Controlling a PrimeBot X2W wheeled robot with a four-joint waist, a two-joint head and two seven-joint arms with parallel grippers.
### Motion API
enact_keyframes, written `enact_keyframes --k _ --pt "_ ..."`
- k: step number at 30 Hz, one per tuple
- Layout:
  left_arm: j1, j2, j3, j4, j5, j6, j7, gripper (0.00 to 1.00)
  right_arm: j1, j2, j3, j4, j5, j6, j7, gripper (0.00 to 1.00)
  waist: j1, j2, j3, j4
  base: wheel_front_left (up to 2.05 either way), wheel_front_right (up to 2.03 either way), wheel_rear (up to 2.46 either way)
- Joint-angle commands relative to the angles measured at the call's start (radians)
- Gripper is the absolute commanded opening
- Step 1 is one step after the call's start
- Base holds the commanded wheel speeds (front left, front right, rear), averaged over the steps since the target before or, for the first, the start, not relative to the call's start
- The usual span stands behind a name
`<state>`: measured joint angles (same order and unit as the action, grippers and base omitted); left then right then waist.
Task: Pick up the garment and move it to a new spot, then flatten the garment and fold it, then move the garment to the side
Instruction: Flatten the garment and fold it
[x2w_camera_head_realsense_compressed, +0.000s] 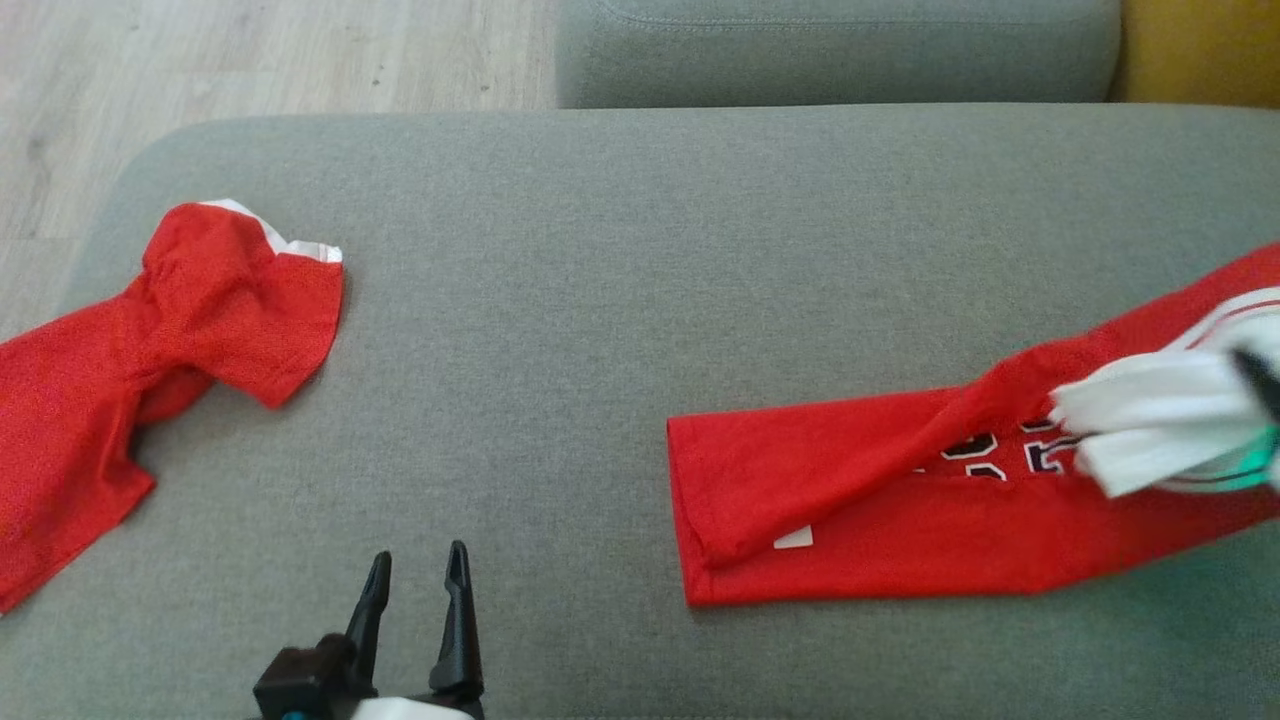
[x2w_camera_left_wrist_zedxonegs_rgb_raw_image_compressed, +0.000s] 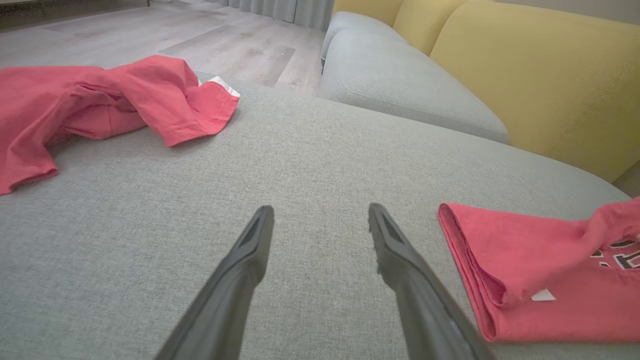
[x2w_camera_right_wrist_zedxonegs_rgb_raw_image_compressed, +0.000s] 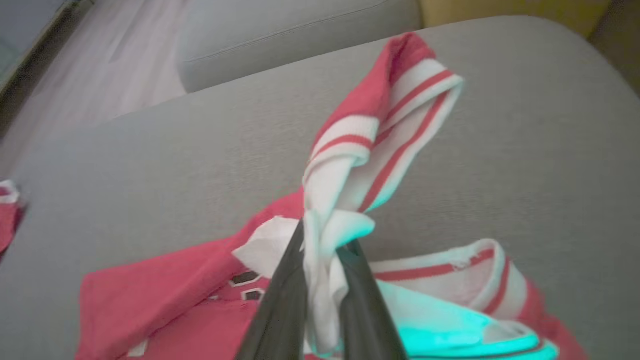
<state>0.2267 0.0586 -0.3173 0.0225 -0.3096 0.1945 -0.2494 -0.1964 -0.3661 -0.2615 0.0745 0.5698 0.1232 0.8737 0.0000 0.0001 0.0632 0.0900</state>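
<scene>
The garment is a red jersey with dark lettering and white striped trim, lying partly folded on the right of the grey cushion. My right gripper is shut on a bunch of its white striped fabric, which stands lifted above the rest of the jersey. In the head view that gripper sits at the far right edge over the white trim. My left gripper hovers low near the cushion's front, open and empty, well left of the jersey's folded edge. The left wrist view shows its fingers spread over bare cushion.
A second red garment lies crumpled at the cushion's left edge, partly hanging off. A grey seat cushion and yellow backrests stand beyond the work surface. Wooden floor lies at the far left.
</scene>
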Motion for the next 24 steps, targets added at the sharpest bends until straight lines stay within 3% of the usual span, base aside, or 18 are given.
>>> enact_keyframes --k 1,7,13,18,24 --pt "-0.013 -0.008 0.026 -0.029 -0.001 0.003 -0.012 1.0 -0.009 -0.01 0.024 -0.049 0.012 0.008 0.008 0.0 0.0 -0.0001 0.001 -0.001 0.0 0.0 0.0" --pt "-0.027 -0.008 0.017 -0.016 0.008 0.0 -0.012 1.0 0.034 0.11 0.18 -0.171 0.034 0.008 0.075 0.0 0.0 -0.0001 0.008 0.002 0.0 0.0 0.0" --pt "-0.037 -0.008 0.007 -0.002 0.021 -0.003 -0.012 1.0 0.049 0.28 0.313 -0.114 -0.008 0.008 0.008 0.0 0.0 -0.0001 0.004 0.017 0.0 0.0 0.0" --pt "-0.047 -0.008 0.011 0.01 0.037 -0.01 -0.012 1.0 0.048 0.314 0.389 -0.024 -0.007 0.008 -0.084 0.0 0.0 -0.0001 0.001 0.034 0.0 0.0 0.0" --pt "-0.054 -0.008 0.024 0.014 0.049 -0.014 -0.012 1.0 0.02 0.316 0.491 0.08 0.1 0.008 -0.205 0.0 0.0 -0.0001 0.004 0.041 0.0 0.0 0.0"
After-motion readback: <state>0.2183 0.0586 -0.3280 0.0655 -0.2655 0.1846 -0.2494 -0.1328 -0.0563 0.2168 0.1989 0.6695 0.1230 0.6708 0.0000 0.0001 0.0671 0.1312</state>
